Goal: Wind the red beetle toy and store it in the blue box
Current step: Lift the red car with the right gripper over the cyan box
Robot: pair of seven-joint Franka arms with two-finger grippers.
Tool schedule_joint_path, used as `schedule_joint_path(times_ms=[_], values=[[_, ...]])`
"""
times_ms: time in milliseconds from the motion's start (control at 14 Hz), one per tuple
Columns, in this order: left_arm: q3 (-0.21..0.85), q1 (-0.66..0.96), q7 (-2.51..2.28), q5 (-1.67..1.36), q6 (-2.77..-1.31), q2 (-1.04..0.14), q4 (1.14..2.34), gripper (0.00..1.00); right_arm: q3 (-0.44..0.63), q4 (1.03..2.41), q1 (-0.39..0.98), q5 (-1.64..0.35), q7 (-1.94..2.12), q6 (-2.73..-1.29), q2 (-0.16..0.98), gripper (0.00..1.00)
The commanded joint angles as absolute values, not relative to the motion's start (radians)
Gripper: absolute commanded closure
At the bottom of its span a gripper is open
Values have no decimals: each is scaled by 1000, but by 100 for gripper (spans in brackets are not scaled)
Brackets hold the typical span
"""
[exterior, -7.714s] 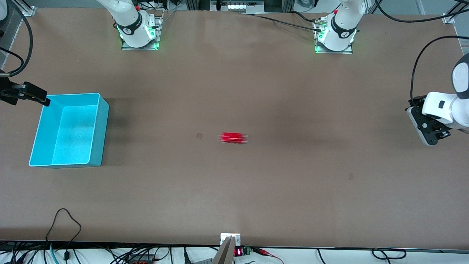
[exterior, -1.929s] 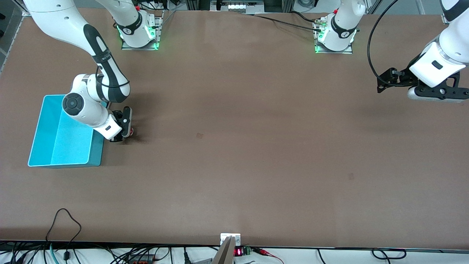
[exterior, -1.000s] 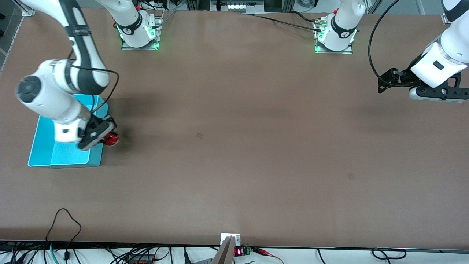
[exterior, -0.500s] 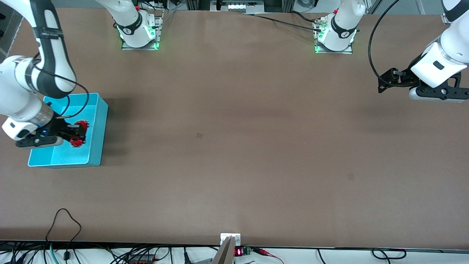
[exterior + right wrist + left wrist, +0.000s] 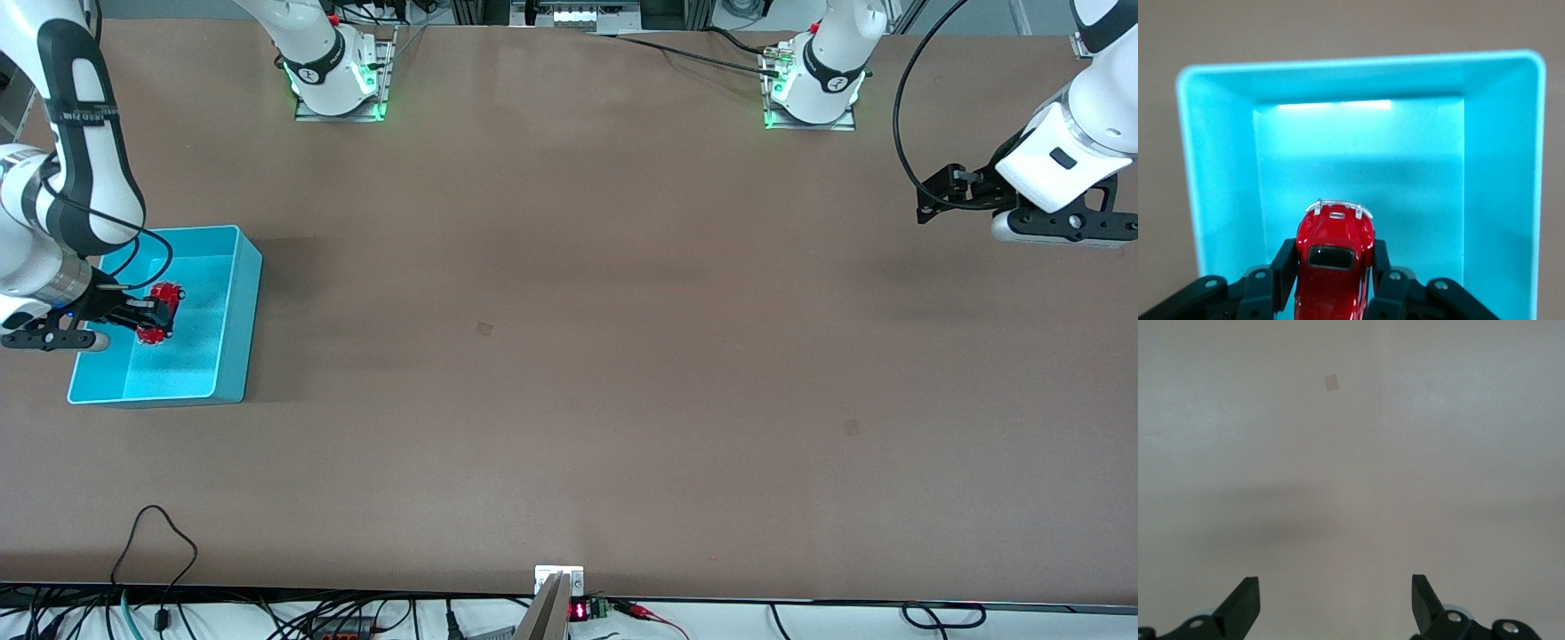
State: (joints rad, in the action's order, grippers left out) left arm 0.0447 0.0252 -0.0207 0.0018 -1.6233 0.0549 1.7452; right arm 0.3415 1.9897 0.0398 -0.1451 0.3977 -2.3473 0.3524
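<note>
Right wrist view shows my right gripper (image 5: 1333, 273) clamped on the red beetle toy (image 5: 1333, 259), hanging over the blue box (image 5: 1491, 193). Storing step: next, I spread these fingers. My left gripper (image 5: 1335, 603) waits, spread.

My right gripper (image 5: 142, 313) hangs clamped at the right arm's table end; my left gripper (image 5: 933, 200) waits spread wide.

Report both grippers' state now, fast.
Left gripper: open, holding nothing, waiting over bare table.
Right gripper: shut on the red toy car, over the blue box.
</note>
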Motion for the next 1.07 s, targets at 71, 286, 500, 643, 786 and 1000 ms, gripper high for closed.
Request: schedule_joint_path(times_ms=[71, 286, 500, 643, 786, 1000], values=[[46, 21, -28, -5, -1601, 46, 1724, 0, 336, 1967, 35, -163, 428, -2338, 405, 96], [46, 21, -28, -5, -1601, 46, 1724, 0, 339, 1967, 28, -164, 428, -2370, 454, 90], [46, 21, -28, -5, -1601, 46, 1724, 0, 339, 1970, 12, -167, 442, -2436, 500, 90], [46, 21, -28, -5, -1601, 46, 1724, 0, 341, 1968, 15, -207, 451, -2466, 528, 89], [46, 21, -28, -5, -1601, 46, 1724, 0, 339, 1970, 20, -235, 457, -2485, 541, 54], [46, 21, -28, -5, -1601, 46, 1724, 0, 339, 1968, 18, -238, 456, -2479, 522, 0]])
